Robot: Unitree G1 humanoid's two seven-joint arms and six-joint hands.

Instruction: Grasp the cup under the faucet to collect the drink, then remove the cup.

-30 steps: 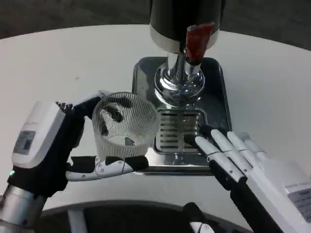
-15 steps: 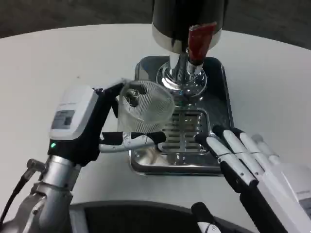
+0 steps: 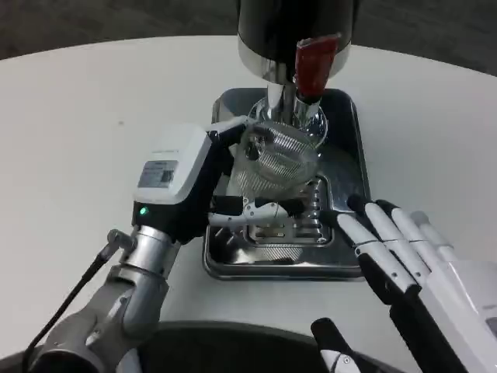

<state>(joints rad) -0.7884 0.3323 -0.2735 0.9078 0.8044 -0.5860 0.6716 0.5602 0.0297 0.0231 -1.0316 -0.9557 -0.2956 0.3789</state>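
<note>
Cup point(image 3: 277, 158), clear and ribbed, held by left hand point(image 3: 198, 190) over the grate of the metal drip tray point(image 3: 353, 175), tilted, just below the dispenser's chrome column and beside the red tap handle point(image 3: 313, 64). Left hand's fingers point(image 3: 256, 211) wrap around the cup's lower side. Right hand point(image 3: 404, 252) holds nothing, fingers straight and slightly apart, tips at the tray's right rim. Tray sits closer to the near edge of the white surface point(image 3: 93, 132).
</note>
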